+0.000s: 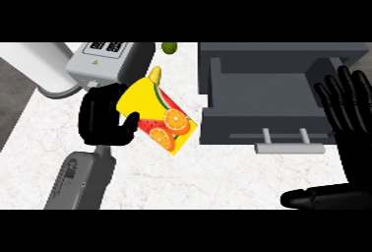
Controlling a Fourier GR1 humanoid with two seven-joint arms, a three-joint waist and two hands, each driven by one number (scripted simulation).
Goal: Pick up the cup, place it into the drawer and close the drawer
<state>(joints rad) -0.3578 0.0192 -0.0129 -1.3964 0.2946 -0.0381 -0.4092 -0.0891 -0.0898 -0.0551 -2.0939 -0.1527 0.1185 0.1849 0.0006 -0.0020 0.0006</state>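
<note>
Clasping the cup (166, 115), seemingly: left robot hand (102, 120).

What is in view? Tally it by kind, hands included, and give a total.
Cup: 1
Drawer: 1
Toaster: 1
Green fruit: 1
White cylinder: 1
Yellow object: 1
Hands: 2 (left hand, right hand)
Total: 8

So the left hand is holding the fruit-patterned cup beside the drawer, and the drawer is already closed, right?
Not quite. The head view shows the drawer pulled open, with its grey inside showing and nothing in it yet. The rest stands: the left hand holds the fruit-patterned cup beside it.
</note>
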